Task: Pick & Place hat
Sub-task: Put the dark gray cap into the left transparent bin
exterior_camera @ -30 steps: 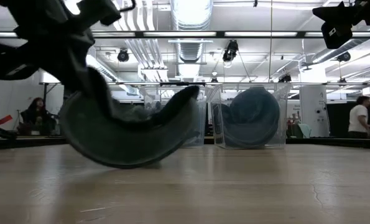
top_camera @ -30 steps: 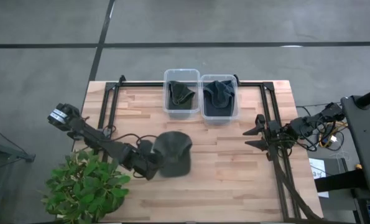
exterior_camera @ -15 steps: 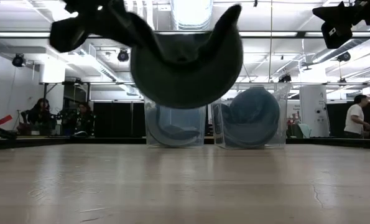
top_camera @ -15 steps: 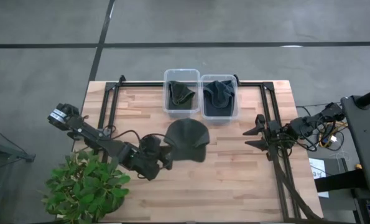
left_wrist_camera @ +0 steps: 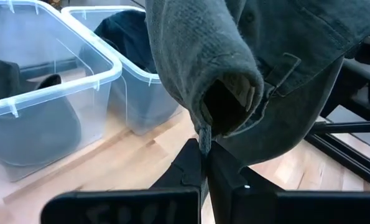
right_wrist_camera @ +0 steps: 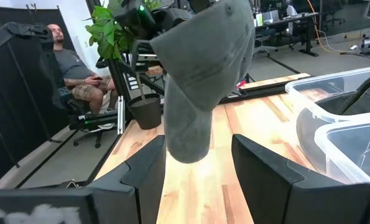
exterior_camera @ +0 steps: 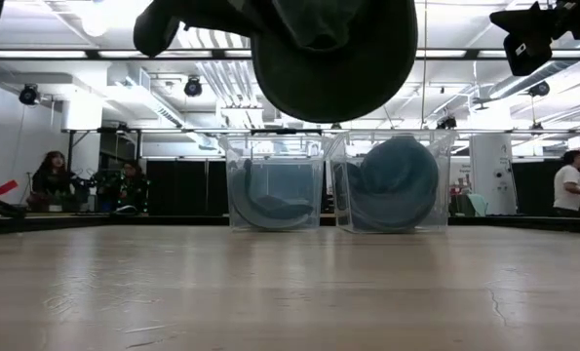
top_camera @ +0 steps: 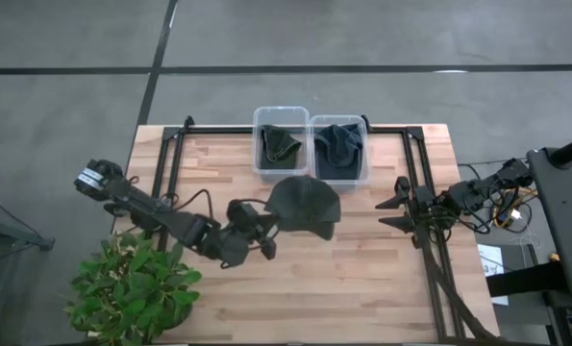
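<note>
Carrying the hat [top_camera: 305,206] clear above the table [top_camera: 382,279] — the left gripper [left_wrist_camera: 204,163] is clamped tight on its edge, just short of the two bins [top_camera: 310,146]. Right gripper [right_wrist_camera: 197,165] waits part open at the table's side. Next — reach over a bin, then release.

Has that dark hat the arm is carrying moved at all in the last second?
Yes. In the high view the hat, pinched in the left tool, has travelled up off the table toward the two clear bins, now hanging just short of them.
</note>
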You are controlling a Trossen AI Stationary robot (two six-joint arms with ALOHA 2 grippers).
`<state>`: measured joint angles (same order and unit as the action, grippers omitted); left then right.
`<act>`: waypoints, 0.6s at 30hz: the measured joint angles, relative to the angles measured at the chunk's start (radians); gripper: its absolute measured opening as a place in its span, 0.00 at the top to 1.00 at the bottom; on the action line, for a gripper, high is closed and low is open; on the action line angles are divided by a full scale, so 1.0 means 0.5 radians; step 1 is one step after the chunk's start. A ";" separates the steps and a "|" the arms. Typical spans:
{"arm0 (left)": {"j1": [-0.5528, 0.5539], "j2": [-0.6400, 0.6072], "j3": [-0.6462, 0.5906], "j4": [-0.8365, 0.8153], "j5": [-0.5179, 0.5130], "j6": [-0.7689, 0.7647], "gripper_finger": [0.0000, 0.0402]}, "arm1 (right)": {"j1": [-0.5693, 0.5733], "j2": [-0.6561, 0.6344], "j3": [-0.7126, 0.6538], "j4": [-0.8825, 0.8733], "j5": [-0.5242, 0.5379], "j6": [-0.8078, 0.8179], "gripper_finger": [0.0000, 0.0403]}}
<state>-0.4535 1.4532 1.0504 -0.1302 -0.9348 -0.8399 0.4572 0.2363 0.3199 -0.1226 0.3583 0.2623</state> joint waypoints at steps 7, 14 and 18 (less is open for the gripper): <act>0.077 0.000 -0.003 0.007 0.130 -0.075 0.99 | 0.000 0.000 0.000 0.000 -0.001 0.000 0.55; 0.290 -0.050 -0.004 0.299 0.466 -0.189 0.99 | 0.000 0.000 0.000 -0.001 0.000 0.009 0.56; 0.463 -0.073 -0.017 0.560 0.764 -0.071 0.99 | 0.001 0.000 0.000 -0.001 0.000 0.014 0.55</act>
<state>-0.2222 1.4166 1.0420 0.1497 -0.5529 -0.8752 0.4575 0.2363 0.3199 -0.1229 0.3582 0.2695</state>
